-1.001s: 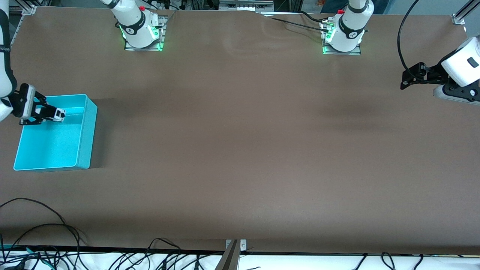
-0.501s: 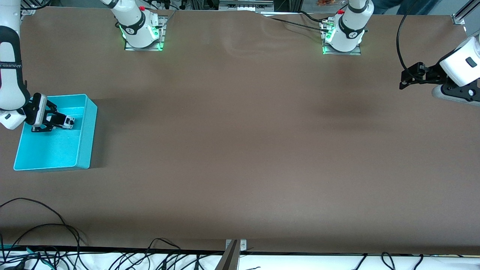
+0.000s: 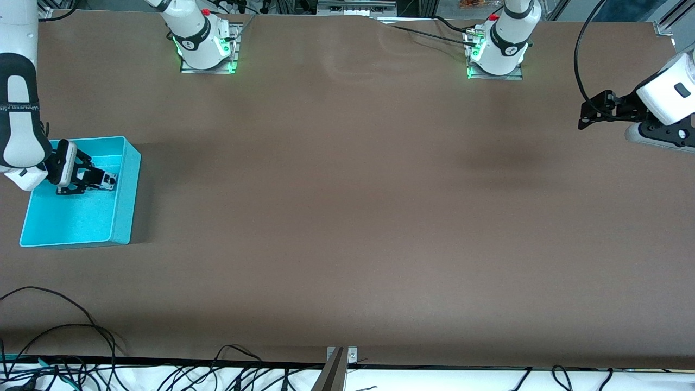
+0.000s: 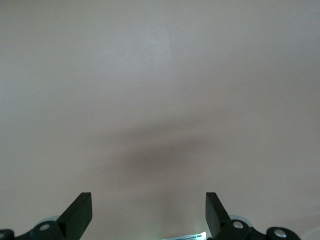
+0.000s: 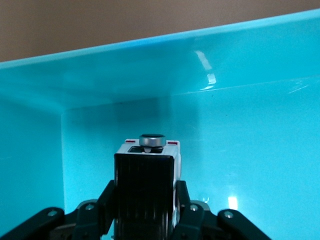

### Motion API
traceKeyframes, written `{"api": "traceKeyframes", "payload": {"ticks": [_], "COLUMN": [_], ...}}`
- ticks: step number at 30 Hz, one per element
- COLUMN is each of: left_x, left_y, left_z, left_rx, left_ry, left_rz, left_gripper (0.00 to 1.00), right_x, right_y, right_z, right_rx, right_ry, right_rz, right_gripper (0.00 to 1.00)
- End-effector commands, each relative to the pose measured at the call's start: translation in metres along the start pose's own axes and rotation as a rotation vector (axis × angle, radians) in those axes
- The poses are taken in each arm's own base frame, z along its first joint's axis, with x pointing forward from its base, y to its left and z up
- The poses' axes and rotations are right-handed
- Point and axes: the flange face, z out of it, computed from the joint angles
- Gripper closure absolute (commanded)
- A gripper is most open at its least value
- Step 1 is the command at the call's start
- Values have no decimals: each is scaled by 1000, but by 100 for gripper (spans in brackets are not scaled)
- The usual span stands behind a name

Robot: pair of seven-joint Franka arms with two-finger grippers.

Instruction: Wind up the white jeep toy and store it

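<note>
- The right gripper [image 3: 108,181] is inside the blue bin [image 3: 122,217], in the half of the bin that is farther from the front camera.
- Its two fingers are closed on the toy car [image 3: 110,180], one finger on each side of the body.
- In the right wrist view the toy car [image 5: 148,172] sits between the fingers [image 5: 187,210], with its black roof toward the camera and a round grey part at its end.
- The car hangs inside the bin [image 5: 260,125], near a corner where two walls meet; I cannot tell if it touches the floor of the bin.
- The bin stands on the brown table [image 3: 347,217] at the right arm's end.
- The left gripper [image 3: 589,114] waits over the table at the left arm's end, well apart from the bin.
- Its fingers [image 4: 80,212] stand wide apart, with nothing between them; under them only the bare table [image 4: 160,100] shows.
</note>
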Motion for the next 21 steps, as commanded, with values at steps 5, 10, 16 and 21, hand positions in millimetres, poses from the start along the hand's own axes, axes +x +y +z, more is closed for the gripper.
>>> {"api": "traceKeyframes", "payload": {"ticks": [5,10,16,21], "left_x": [1,1,1,2], "left_y": [2,3,3,3], "left_z": [-4,-5,-4,-5], "left_rx": [-17,-17,-17,-17], "left_ry": [10,11,8,11], "left_rz": [7,10,10,8], "left_gripper": [0,0,0,0], "right_x": [0,8,24,33], "right_y": [9,14,35,44], "right_z": [-9,-21,-57,-86], "right_rx": [-28,-30,-20,0], "right_ry": [18,36,75,106], "right_rz": [-23,-39,-78,-38], "right_gripper": [0,0,0,0]}}
